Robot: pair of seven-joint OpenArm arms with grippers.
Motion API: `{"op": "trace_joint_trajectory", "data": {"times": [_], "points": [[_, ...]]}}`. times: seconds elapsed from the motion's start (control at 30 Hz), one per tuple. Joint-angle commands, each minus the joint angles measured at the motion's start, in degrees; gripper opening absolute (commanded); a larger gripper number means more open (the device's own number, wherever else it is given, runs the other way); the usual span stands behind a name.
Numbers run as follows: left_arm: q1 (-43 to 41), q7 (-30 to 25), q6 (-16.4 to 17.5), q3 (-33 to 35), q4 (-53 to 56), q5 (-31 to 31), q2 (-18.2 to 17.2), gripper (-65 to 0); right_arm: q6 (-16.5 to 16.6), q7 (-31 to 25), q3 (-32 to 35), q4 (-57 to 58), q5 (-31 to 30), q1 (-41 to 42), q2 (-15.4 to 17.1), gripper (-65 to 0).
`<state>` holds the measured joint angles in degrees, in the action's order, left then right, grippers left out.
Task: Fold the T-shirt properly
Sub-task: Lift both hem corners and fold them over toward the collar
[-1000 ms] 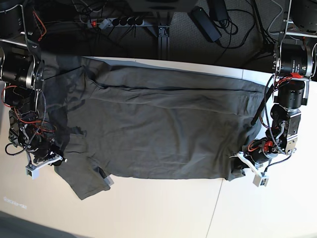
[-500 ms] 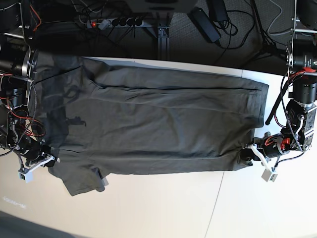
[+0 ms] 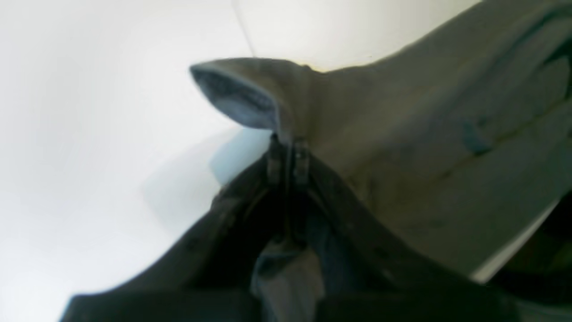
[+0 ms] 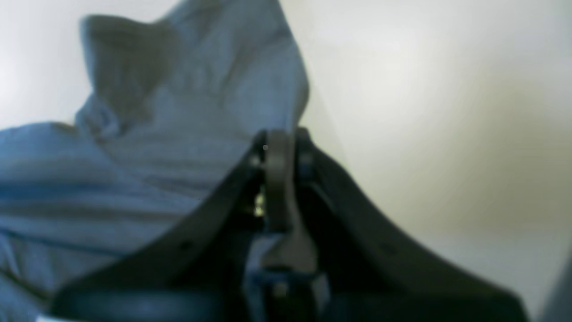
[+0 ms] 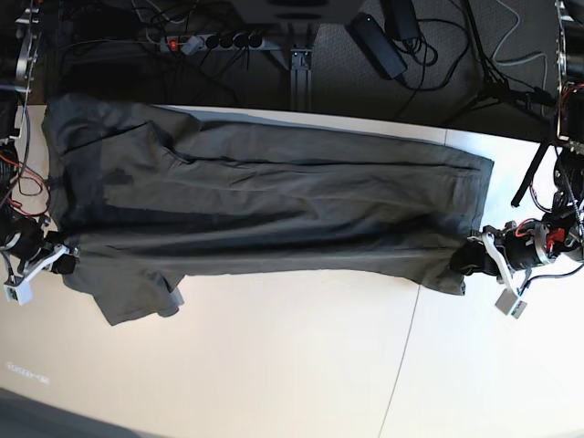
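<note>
Two pincers pinch the rumpled, dark grey T-shirt.

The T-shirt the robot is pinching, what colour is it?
The T-shirt is dark grey, shown best in the base view.

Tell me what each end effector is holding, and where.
The T-shirt: the left end effector and right end effector pinch its near edge, one toward each side.

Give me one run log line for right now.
task: fold T-shirt | left gripper: shut on shirt edge | right gripper: shut on shirt edge
</note>
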<state>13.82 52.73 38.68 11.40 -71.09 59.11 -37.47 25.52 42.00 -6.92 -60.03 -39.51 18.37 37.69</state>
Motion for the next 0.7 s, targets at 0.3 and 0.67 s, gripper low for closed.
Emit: {"op": "trace_joint_trajectory", "data": {"times": [0.3,0.67], "points": [[-1.97,1.01,1.32,-0.48,-4.76,0.85,-3.04,-65.0,3.89,1.6,-7.43,-5.84,-4.44,-7.21,4.35,-65.0],[-3.06,4.66,1.32,-0.48,-4.76,1.75,-2.97,-65.0,3.85,-1.68,-7.58,-5.75,-0.9,-13.46,4.04,-53.9]]}}
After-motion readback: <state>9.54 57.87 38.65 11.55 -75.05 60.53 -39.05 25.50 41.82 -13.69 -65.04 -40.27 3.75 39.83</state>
